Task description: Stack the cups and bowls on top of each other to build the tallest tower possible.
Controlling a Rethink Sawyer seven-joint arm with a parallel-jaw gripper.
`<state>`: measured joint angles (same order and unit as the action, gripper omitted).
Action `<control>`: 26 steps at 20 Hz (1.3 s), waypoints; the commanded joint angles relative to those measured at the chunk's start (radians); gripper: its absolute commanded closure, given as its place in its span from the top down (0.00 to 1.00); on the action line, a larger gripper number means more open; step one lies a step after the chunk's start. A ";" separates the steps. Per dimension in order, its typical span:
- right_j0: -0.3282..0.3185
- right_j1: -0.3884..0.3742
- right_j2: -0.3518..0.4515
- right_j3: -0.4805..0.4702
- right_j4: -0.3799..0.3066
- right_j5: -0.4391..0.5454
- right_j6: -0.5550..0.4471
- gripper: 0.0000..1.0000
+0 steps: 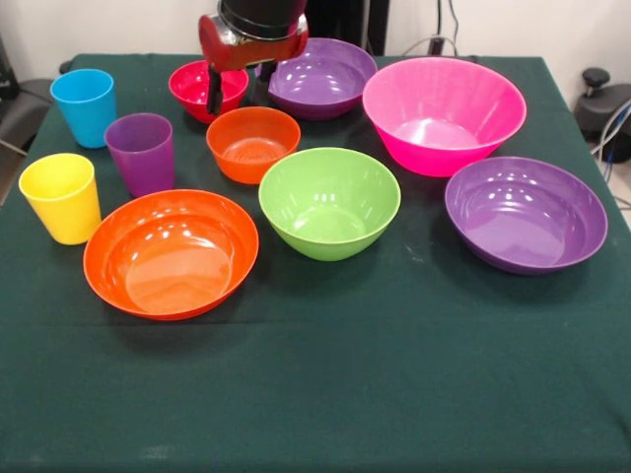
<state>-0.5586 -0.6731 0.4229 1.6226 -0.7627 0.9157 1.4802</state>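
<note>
Ten pieces sit spread out singly on the worktop (pixel 325 394), none nested or piled, so the tower has not been started. My gripper (pixel 237 96) hangs at the far side, between the small red bowl (pixel 205 89) and the far purple bowl (pixel 320 77), with one finger dropping in front of the red bowl's rim. My jaws look spread and are pinching nothing, though my wrist housing hides part of them.

The three cups stand upright together on one side: the blue cup (pixel 84 106) farthest back, the purple cup (pixel 140 153) just beside it, the yellow cup (pixel 62 197) nearest the front. The small orange bowl (pixel 252 144) sits close in front of the red one. The green bowl (pixel 329 202) is in the middle, nearly touching the wide orange bowl (pixel 171 253). The big pink bowl (pixel 444 113) and the second purple bowl (pixel 525 214) lie on the other side.

All are mouth-up and apart, which I judge leaves every rim free to pinch. I would take the pink bowl as the base, since it is the widest.

A dark green cloth covers the worktop, smooth with faint creases. Behind it are a pale wall, cables and dark equipment at the edges.
</note>
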 commanded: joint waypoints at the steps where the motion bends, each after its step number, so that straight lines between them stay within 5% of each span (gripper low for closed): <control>1: -0.029 0.068 0.094 -0.114 -0.029 0.091 -0.349 1.00; 11: -0.040 0.142 0.123 -0.244 -0.062 0.153 -0.423 1.00; 26: -0.049 0.059 0.122 -0.220 -0.034 0.266 -0.448 1.00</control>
<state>-0.6084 -0.6220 0.5055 1.4416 -0.7693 1.0663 1.3697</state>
